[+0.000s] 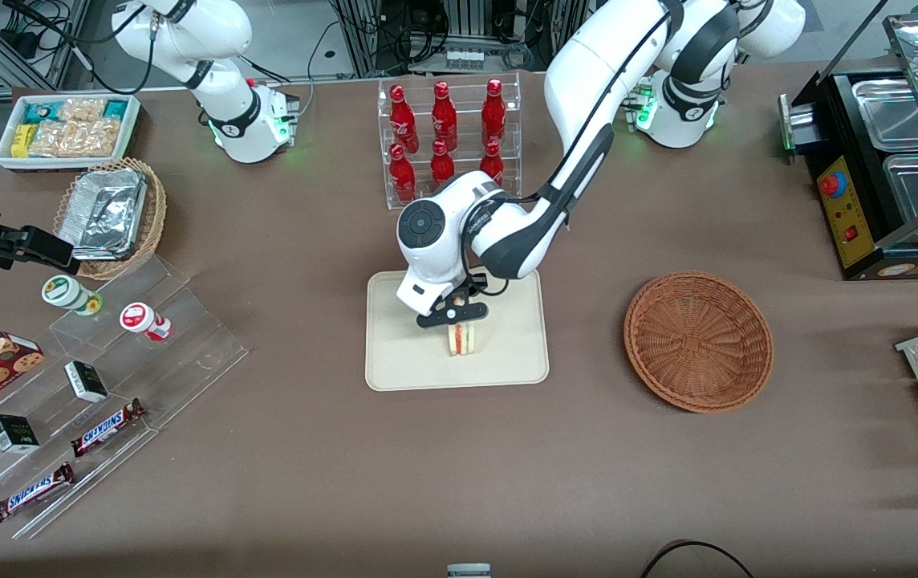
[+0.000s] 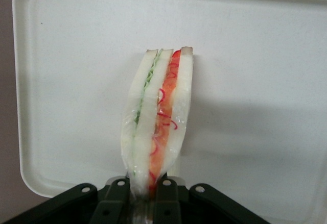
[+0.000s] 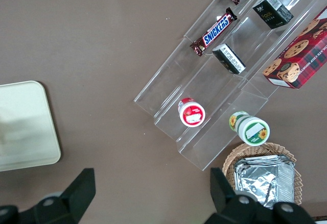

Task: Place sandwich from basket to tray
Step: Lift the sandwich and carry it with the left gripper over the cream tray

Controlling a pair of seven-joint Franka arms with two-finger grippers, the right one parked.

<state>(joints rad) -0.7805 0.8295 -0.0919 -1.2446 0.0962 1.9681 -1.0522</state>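
Sandwich: soft white bread under glossy clear film. Tray: smooth matt cream plastic. Basket: rough woven wicker. Gripper over tray: matt black plastic.

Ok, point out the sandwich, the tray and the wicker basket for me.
sandwich (image 2: 158,117): left wrist view, on the wrapped bread beside the filling.
tray (image 1: 507,361): front view, on its bare floor.
basket (image 1: 698,341): front view, on its woven bottom.
hand (image 1: 452,315): front view, over the tray, gripping the sandwich.

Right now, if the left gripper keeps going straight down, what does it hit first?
The left gripper, shut on the clear-wrapped triangular sandwich, points at the flat cream-beige tray; the sandwich would likely meet the tray first, though any remaining gap is unclear.
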